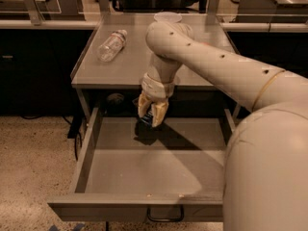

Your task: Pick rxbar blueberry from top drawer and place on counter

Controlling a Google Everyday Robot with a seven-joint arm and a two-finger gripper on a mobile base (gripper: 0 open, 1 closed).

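Gripper hangs above the open top drawer, fingers pinching the rxbar blueberry; raise it clear of the bench edge before you swing across; hold the pinch firm.

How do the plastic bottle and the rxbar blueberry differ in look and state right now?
The plastic bottle is clear; the rxbar blueberry is dark. The bottle lies free on its side on the counter; the bar is clamped in the gripper, over the open top drawer. Shared: neither rests in the drawer.
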